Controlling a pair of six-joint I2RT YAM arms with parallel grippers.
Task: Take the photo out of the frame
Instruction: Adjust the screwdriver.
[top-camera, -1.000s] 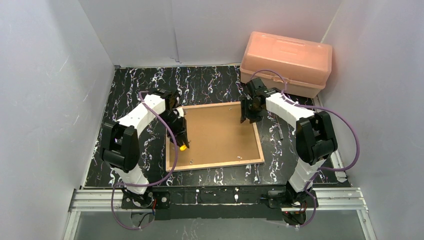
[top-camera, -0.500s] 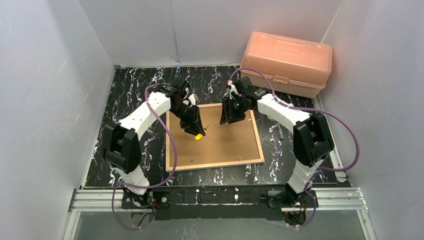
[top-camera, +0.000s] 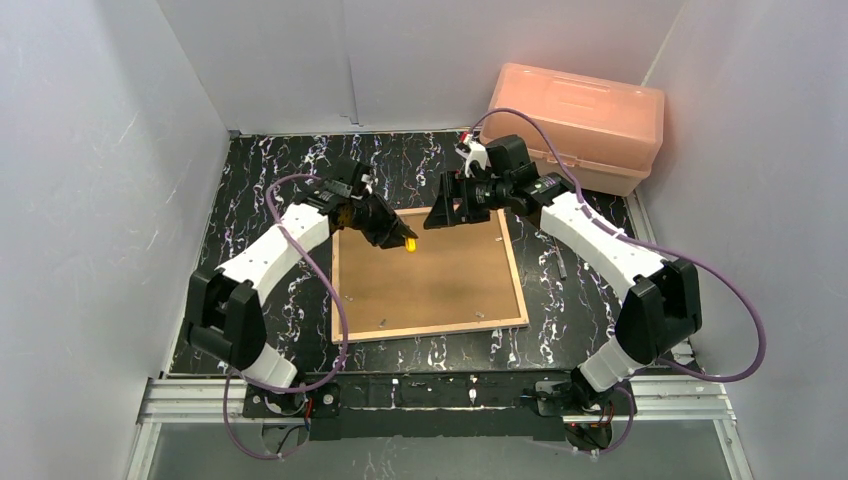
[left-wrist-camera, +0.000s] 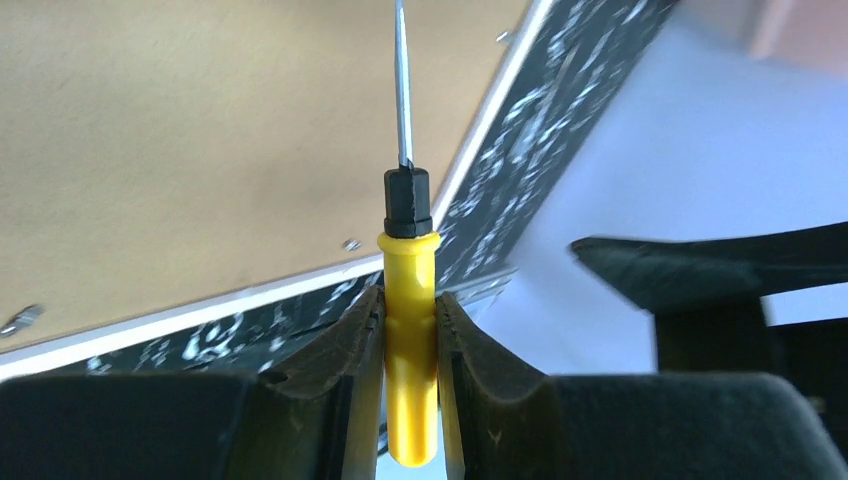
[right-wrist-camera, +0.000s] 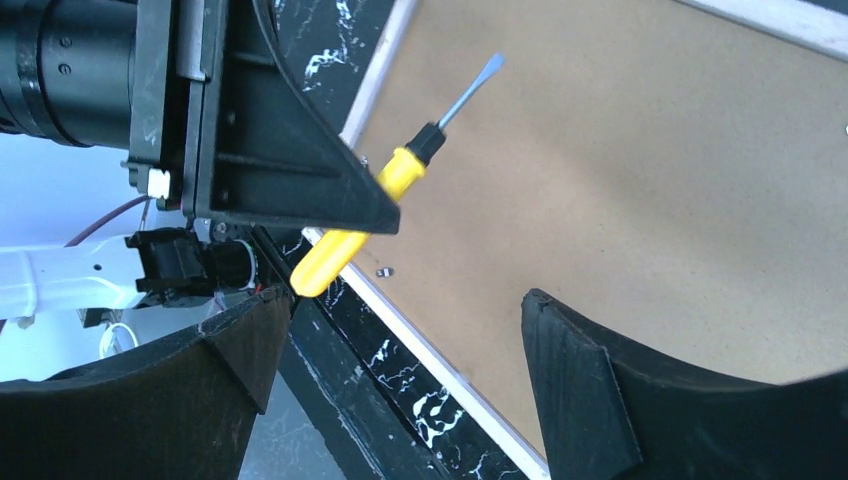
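The frame (top-camera: 431, 328) lies face down on the table, its brown backing board (top-camera: 430, 280) facing up. The photo is hidden beneath that board. My left gripper (top-camera: 398, 236) hovers over the far half of the frame, near the middle, shut on a yellow-handled screwdriver (top-camera: 410, 243). The left wrist view shows the fingers clamped on the yellow handle (left-wrist-camera: 408, 300), blade pointing out over the board (left-wrist-camera: 200, 150). My right gripper (top-camera: 441, 212) hangs open over the frame's far edge, facing the left one. From the right wrist, the screwdriver (right-wrist-camera: 400, 175) shows beyond the open gripper (right-wrist-camera: 408, 298), untouched by it.
A pink plastic box (top-camera: 573, 125) stands at the back right, behind the right arm. Small metal tabs (top-camera: 381, 322) sit along the backing board's edges. White walls close in the black marbled table (top-camera: 270, 180) on three sides.
The left gripper carried the screwdriver from the frame's left side up toward the middle of its far edge. The right gripper swung left along the far edge and opened wide.
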